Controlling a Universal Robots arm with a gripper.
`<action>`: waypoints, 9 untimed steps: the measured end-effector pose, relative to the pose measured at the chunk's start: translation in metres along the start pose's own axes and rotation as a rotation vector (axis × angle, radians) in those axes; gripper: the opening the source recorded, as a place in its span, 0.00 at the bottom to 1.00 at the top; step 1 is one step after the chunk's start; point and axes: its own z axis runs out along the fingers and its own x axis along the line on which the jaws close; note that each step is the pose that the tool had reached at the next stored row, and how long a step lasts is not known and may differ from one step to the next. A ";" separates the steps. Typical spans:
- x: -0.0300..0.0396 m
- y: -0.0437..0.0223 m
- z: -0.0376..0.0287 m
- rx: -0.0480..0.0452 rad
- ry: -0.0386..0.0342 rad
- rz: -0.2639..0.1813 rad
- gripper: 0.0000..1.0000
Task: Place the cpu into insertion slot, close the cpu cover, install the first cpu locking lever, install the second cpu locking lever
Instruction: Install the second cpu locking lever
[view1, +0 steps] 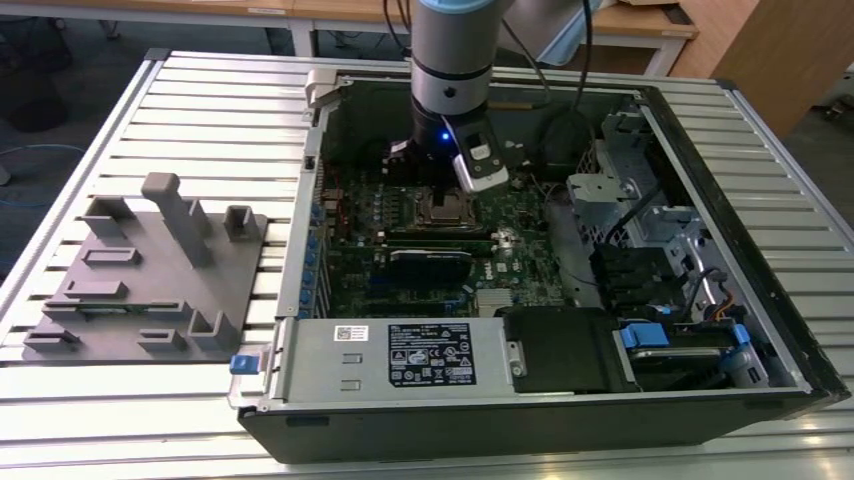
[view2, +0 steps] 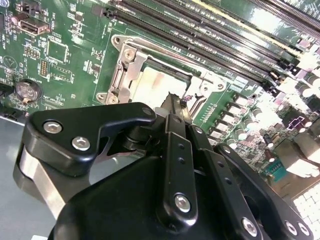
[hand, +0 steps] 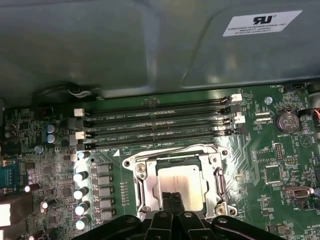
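The cpu (hand: 180, 186) is seen lying flat in the insertion slot (hand: 214, 159), framed by the cpu cover (hand: 142, 186), at the 12 o'clock side of the gripper (hand: 172, 201) in the first wrist view. The gripper's fingers are pressed narrowly together, holding nothing. The cpu is judged light, stiff and fragile, best taken by its edges.

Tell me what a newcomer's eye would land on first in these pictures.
First the robot arm reaching down into the open computer case on the slatted table, its claw just over the insertion slot. There the cpu lies in the socket with the cpu cover shut around it. On the exterior view's left stands a grey fixture block.
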 end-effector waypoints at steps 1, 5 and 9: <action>0.0000 0.0003 0.0001 0.0023 -0.0003 0.000 0.10; -0.0010 0.0015 0.0006 0.0048 -0.0006 0.000 0.10; -0.0058 0.0025 0.0009 0.0049 -0.0006 0.000 0.10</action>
